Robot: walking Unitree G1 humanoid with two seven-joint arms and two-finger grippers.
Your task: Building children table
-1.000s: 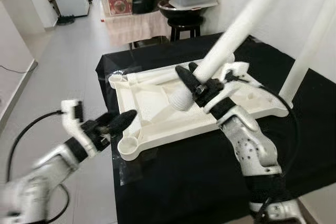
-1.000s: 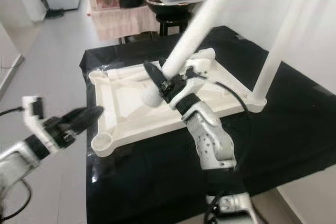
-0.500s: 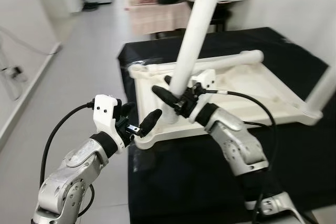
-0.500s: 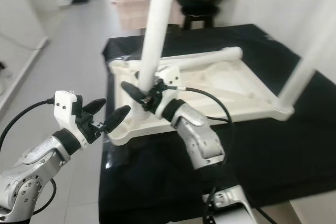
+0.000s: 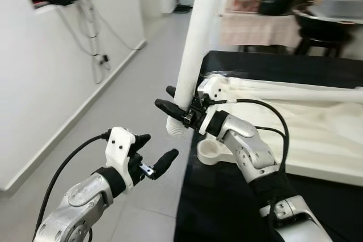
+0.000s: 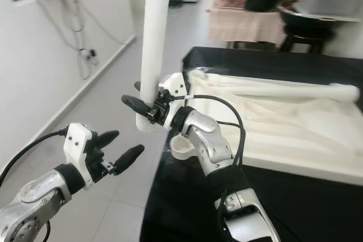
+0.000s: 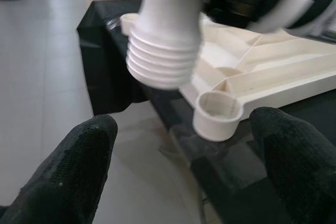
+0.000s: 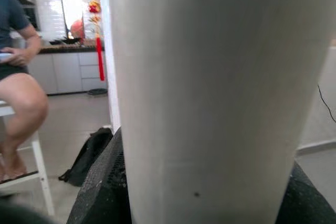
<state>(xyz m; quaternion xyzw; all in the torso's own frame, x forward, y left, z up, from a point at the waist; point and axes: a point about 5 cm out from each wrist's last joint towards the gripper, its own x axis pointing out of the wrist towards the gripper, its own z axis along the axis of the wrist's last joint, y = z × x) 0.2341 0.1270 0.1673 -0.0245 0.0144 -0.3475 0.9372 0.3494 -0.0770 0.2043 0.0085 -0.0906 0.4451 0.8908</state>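
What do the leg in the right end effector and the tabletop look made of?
Leg: looks like moulded white plastic, smooth and matte, with moulded thread ridges at its end. Tabletop: likely the same cream plastic, judging by its moulded ribs and hollow round corner socket. The right end effector grips the leg.

A pale grey tiled floor point(image 5: 113, 111) ran beside a white wall point(image 5: 51, 77) hung with cables point(image 5: 93, 43). A black cloth covered the worktop point(image 5: 227, 208). Behind stood a black stool point(image 5: 317, 38) and a seated person point(image 8: 18, 93).
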